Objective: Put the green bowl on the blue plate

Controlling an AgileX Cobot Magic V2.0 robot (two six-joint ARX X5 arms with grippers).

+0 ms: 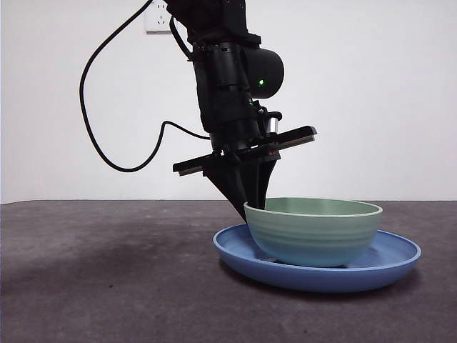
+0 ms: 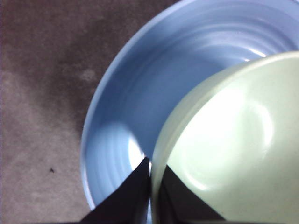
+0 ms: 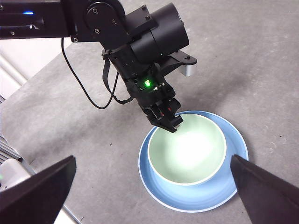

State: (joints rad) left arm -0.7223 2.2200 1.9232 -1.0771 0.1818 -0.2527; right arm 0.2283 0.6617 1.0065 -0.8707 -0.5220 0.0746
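Note:
The pale mint-green bowl (image 1: 314, 232) sits inside the wide blue plate (image 1: 232, 250), toward its right side. My left gripper (image 1: 253, 206) comes down from above onto the bowl's left rim. In the left wrist view its jaws (image 2: 150, 164) are closed on the rim of the bowl (image 2: 233, 140), one jaw inside and one outside over the plate (image 2: 140, 93). My right gripper (image 3: 152, 158) is open and empty, high above the bowl (image 3: 187, 149) and plate (image 3: 196, 199). The right wrist view also shows the left gripper (image 3: 167, 125).
The dark grey table surface (image 1: 107, 279) spreads around the plate. A black cable (image 1: 91, 128) loops from the left arm toward a wall outlet (image 1: 157, 18). The table's edge (image 3: 28, 88) shows in the right wrist view.

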